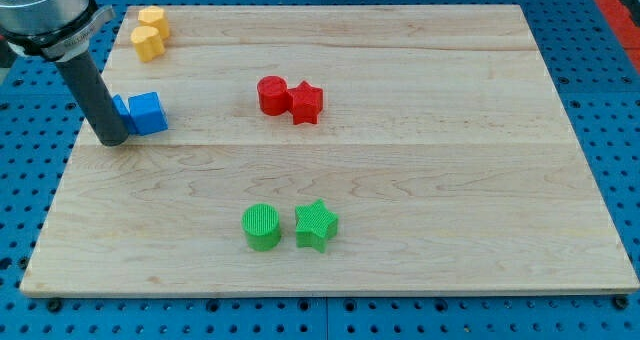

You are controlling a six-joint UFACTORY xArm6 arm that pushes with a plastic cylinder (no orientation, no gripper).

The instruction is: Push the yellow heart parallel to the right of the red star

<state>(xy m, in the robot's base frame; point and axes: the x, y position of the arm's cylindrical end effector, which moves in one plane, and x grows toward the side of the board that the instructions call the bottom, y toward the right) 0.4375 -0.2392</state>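
Observation:
Two yellow blocks sit at the view's top left: one [152,21] above, the other [147,42] just below, touching it; I cannot tell which is the heart. The red star [306,102] lies left of the board's middle in its upper half, touching a red round block [272,94] on its left. My tip [112,138] rests on the board at the view's left, below the yellow blocks and far left of the red star. It touches the left side of the blue blocks.
A blue cube [148,112] sits right of my tip, with a second blue block [121,107] partly hidden behind the rod. A green cylinder [262,227] and a green star [316,225] sit side by side near the view's bottom. The wooden board [450,180] lies on a blue pegboard.

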